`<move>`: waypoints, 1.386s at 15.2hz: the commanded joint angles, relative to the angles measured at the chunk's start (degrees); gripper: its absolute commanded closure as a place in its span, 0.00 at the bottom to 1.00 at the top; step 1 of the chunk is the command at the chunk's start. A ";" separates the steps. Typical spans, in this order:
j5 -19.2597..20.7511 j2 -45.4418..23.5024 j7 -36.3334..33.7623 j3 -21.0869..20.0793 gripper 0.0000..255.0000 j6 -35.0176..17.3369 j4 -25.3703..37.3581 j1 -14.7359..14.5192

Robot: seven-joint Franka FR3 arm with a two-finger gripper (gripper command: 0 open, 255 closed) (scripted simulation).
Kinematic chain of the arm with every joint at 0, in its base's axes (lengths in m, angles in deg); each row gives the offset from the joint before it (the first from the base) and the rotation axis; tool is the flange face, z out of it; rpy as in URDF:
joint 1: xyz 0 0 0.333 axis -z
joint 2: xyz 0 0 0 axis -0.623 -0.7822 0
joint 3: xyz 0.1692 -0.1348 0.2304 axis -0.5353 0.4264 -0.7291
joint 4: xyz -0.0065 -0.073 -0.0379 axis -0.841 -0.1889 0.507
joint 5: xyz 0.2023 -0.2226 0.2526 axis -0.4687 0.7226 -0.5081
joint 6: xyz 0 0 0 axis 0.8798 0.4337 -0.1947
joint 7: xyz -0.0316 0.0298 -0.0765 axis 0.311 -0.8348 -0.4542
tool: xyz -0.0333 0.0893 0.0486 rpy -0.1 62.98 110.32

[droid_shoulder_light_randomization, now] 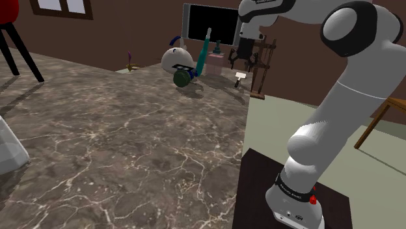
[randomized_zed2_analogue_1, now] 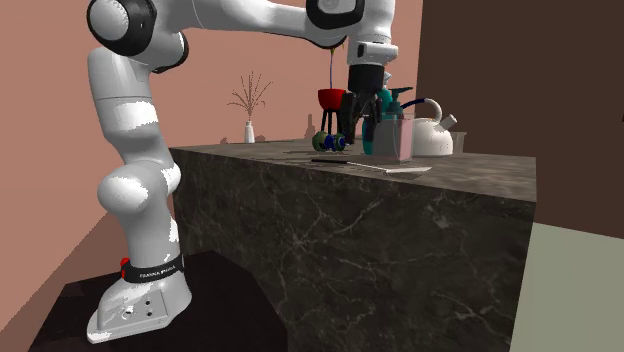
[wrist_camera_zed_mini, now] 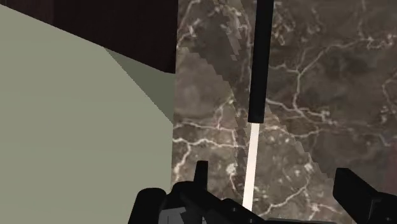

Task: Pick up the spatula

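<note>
We see the spatula [wrist_camera_zed_mini: 261,63], black-handled with a pale blade, lying flat on the marbled tabletop [droid_shoulder_light_randomization: 130,149]. It runs alongside the tabletop's edge and close to it, and beyond that edge lies grey-green floor [wrist_camera_zed_mini: 76,127].

In the shoulder view the spatula [droid_shoulder_light_randomization: 239,79] sits at about one o'clock from the middle. A white kettle [droid_shoulder_light_randomization: 174,60] and a pink container [droid_shoulder_light_randomization: 213,65] stand near it at nine to ten o'clock. Open marble spreads away toward seven and eight o'clock.

A black band on the arm's base [randomized_zed2_analogue_1: 150,270] carries small white lettering that we cannot read.

The gripper [wrist_camera_zed_mini: 273,172] hangs over the spatula [randomized_zed2_analogue_1: 345,162], at twelve o'clock from it in the second exterior view. Its fingers [wrist_camera_zed_mini: 201,172] are spread wide, with the pale blade between them, and they touch nothing.
</note>
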 commanded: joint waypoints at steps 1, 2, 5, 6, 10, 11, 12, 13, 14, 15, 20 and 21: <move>-0.09 -0.17 -1.13 0.39 0.00 -0.99 -0.71 0.44; -0.06 -0.06 -1.12 0.38 0.00 -1.78 -1.60 0.44; -0.03 0.12 -1.08 0.39 0.00 -4.11 -4.12 0.46; -0.02 0.16 -1.06 0.39 0.00 -4.89 -4.93 0.46; -0.05 0.09 -1.08 0.36 1.00 -6.04 -6.01 0.44; -0.06 0.06 -1.10 0.35 1.00 -6.01 -5.95 0.43; -0.06 0.05 -1.10 0.36 1.00 -6.02 -5.95 0.43; -0.06 0.06 -1.09 0.36 1.00 -6.02 -5.96 0.43; -0.05 0.07 -1.09 0.36 1.00 -6.02 -5.97 0.43; -0.05 0.07 -1.09 0.36 1.00 -6.02 -5.97 0.43; -0.02 0.18 -1.05 0.39 1.00 -5.33 -5.40 0.46; -0.02 0.16 -1.07 0.39 1.00 -4.56 -4.60 0.46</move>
